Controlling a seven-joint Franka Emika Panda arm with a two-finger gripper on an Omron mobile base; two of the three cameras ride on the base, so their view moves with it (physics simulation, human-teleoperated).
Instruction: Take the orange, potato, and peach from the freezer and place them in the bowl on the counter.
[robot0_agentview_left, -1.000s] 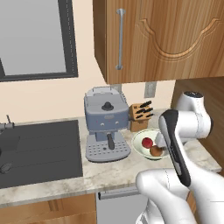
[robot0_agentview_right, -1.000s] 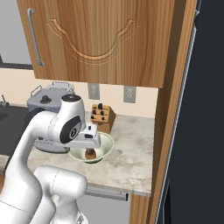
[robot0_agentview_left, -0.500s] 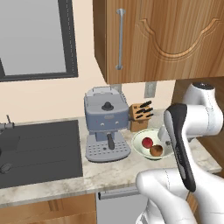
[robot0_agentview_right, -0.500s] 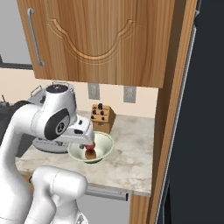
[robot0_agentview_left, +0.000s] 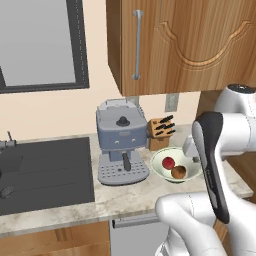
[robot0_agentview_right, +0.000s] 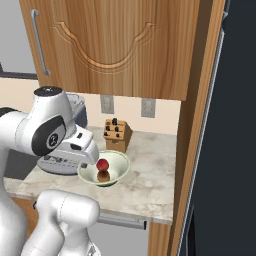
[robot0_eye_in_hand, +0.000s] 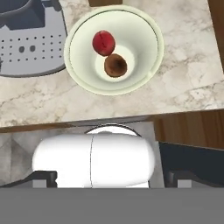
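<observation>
Claw (robot0_agentview_right: 91, 153) stands wide, with nothing between its fingers, and it hangs above the near rim of the bowl (robot0_eye_in_hand: 155, 39). In the hand view the two dark tips sit far apart at the bottom edge.

Inside the bowl lie two things, touching or almost touching: the peach (robot0_eye_in_hand: 104, 43), and the potato (robot0_eye_in_hand: 116, 65) at about 5 o'clock from it, near the middle of the bowl. The orange is not among them, so I judge that two of the three are done and the step in hand is to go for the orange in the freezer.

The bowl stands on the counter (robot0_eye_in_hand: 192, 74). The coffee machine (robot0_agentview_left: 121, 145) is just beside the bowl at 9 o'clock in the left base view, and the knife block (robot0_agentview_right: 116, 134) is near it at 12 o'clock in the right base view.

To do this step well, I would first lift the claw straight up, so that the fingers pass over the rim and do not push the bowl. Then I would turn toward the dark freezer (robot0_agentview_right: 235, 150), at 3 o'clock in the right base view, keeping the elbow away from the wooden post (robot0_agentview_right: 197, 150) between them. The claw should remain wide until it is around the orange, because a round fruit rolls easily.
</observation>
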